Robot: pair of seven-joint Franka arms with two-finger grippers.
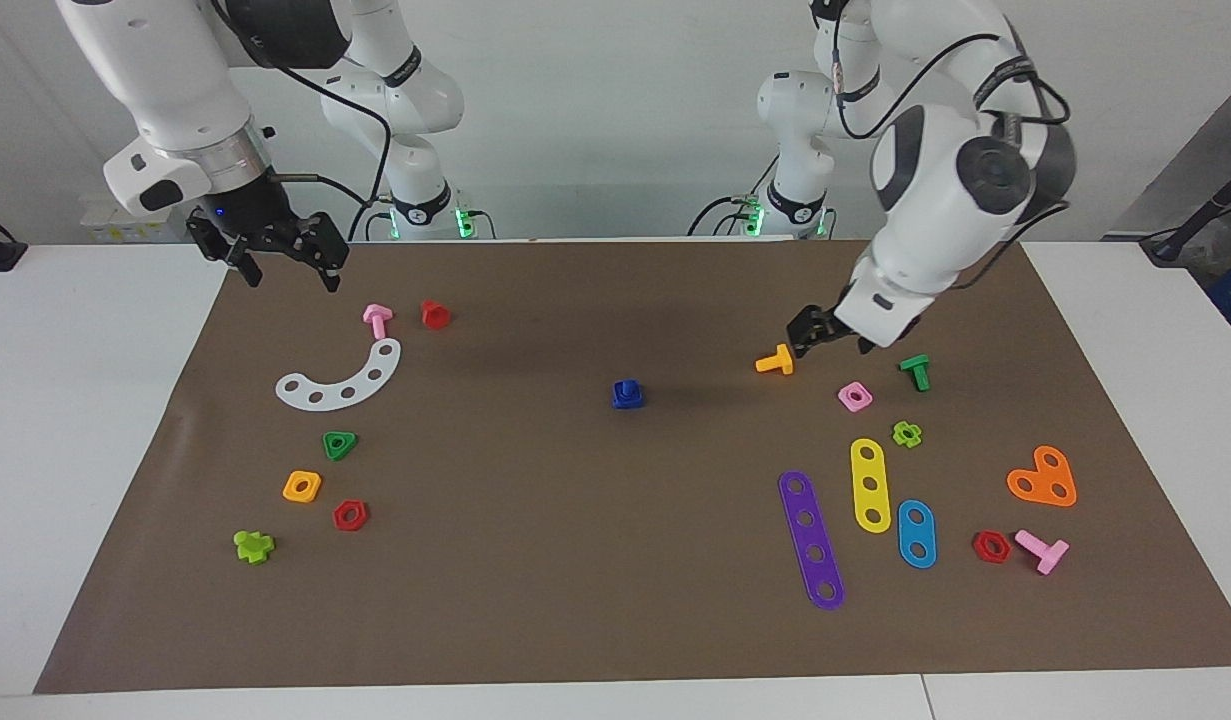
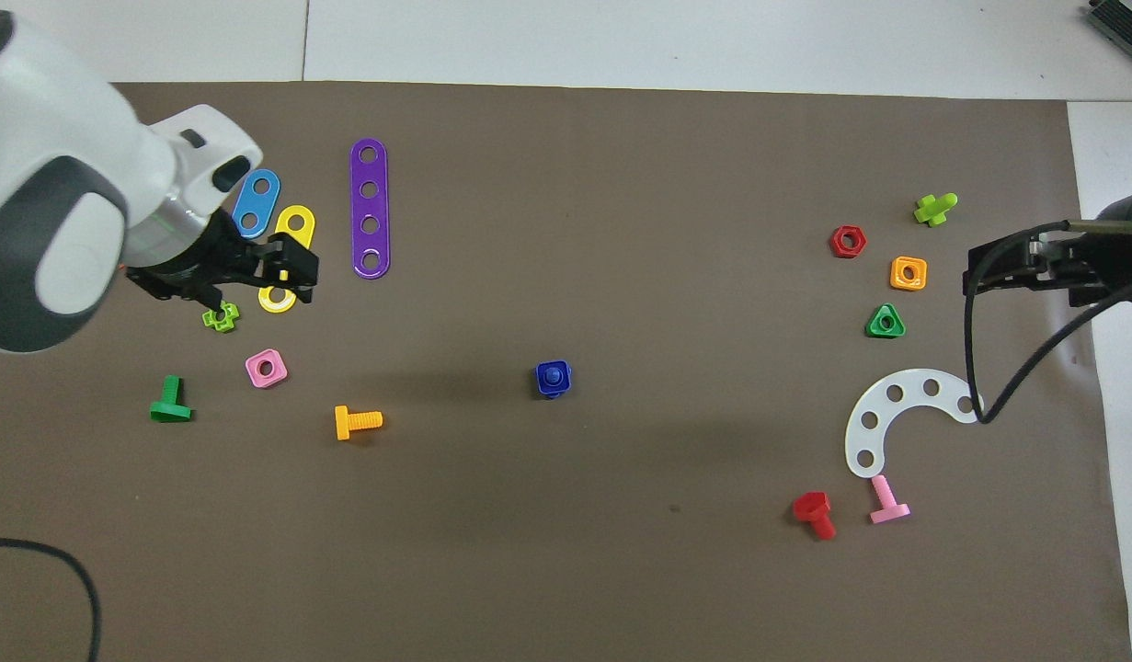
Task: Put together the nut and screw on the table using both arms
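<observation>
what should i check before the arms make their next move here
1. Blue nut sits mid-mat with the blue screw standing in its hole, looks joined: ok.
2. How far the screw is threaded in: cannot tell.
3. Left gripper empty, up over the mat near the yellow plate: ok.
4. Right gripper empty, fingers open, raised at the mat's edge near the orange nut: ok.
5. No other part touching the blue pair: ok.
</observation>
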